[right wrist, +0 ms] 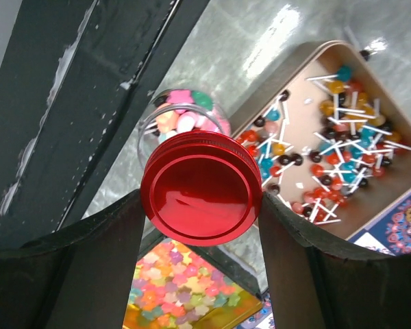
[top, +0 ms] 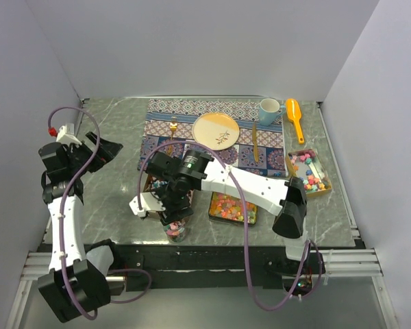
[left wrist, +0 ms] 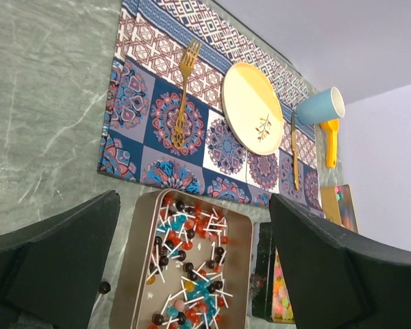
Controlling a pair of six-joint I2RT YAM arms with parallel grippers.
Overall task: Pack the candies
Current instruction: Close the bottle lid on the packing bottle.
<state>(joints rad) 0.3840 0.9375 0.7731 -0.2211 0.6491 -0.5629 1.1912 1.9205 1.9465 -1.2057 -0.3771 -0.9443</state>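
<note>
The candies (right wrist: 183,118) I care about are piled in the little glass jar (right wrist: 146,130) near the front edge of the table. It looks pretty full, with different, star-shaped ones sitting in the gold tin (top: 255,211) just to its right.

So I'd say filling is basically done and we're on the capping step. The right gripper (right wrist: 202,199) is clamped on the red lid (right wrist: 202,181), one finger on each side, hovering over the jar. From the wrist cam the lid looks off-centre from the mouth, and I can't tell if it's touching the rim.

Next move as I see it: line the lid up square over the opening, lower it flat, then twist. The jar isn't braced by anything, so it could spin or tip.

The left gripper (top: 108,149) is well off to the side with its fingers spread wide and nothing in them, looking down at the lollipop tray (left wrist: 130,267).
</note>
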